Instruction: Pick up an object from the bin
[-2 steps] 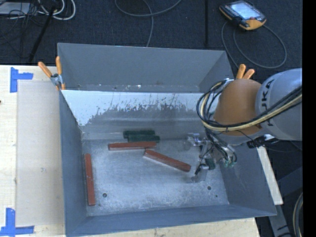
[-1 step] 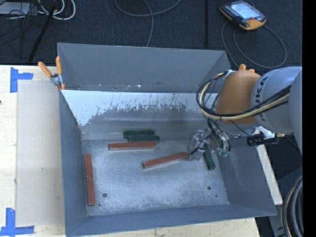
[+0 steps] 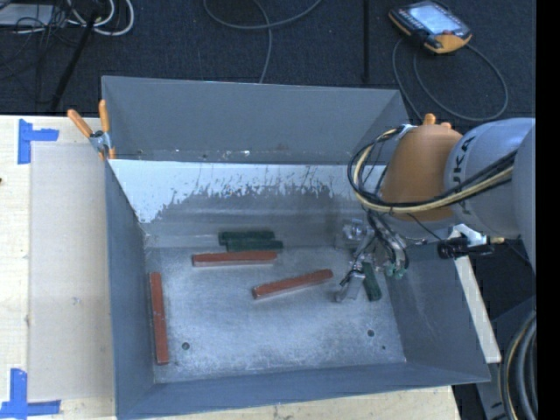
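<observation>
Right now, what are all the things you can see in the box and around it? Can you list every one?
Bin: one, grey metal, middle of the view.
Sticks: three, reddish-brown: left stick along the bin's left wall, middle stick mid-floor, tilted stick just left of the gripper.
Dark green bars: three, two touching just behind the middle stick and one at the gripper's right side.
Handheld device: one, orange and black, dark floor beyond the bin, upper right.
Cables: several, dark floor along the top.
Arm: one, grey with an orange cover, reaching in from the right.
Gripper: one, low over the bin's right floor.
</observation>
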`<state>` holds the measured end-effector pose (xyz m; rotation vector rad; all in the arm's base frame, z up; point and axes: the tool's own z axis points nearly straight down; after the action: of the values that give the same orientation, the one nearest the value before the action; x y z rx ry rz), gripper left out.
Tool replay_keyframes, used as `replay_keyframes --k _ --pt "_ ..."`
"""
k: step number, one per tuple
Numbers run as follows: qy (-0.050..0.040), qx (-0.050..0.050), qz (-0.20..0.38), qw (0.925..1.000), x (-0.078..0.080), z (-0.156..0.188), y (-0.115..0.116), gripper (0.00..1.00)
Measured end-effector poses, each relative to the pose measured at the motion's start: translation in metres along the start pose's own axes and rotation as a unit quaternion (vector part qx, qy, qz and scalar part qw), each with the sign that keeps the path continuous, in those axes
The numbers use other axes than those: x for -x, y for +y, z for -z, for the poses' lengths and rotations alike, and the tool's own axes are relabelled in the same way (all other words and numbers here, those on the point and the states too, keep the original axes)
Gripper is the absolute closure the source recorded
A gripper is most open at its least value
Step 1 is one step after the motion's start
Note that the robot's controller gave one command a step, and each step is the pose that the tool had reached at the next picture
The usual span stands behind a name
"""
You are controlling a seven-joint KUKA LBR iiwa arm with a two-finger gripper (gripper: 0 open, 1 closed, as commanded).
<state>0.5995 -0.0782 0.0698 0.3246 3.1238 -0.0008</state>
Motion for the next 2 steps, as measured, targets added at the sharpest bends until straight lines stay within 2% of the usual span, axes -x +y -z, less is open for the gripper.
replay_keyframes --k 1,2 --pt "0.0001 0.000 0.000 1.0000 0.000 0.000 0.000 0.00" --pt "0.0001 0.000 0.001 1.0000 -0.006 0.000 0.042 0.00"
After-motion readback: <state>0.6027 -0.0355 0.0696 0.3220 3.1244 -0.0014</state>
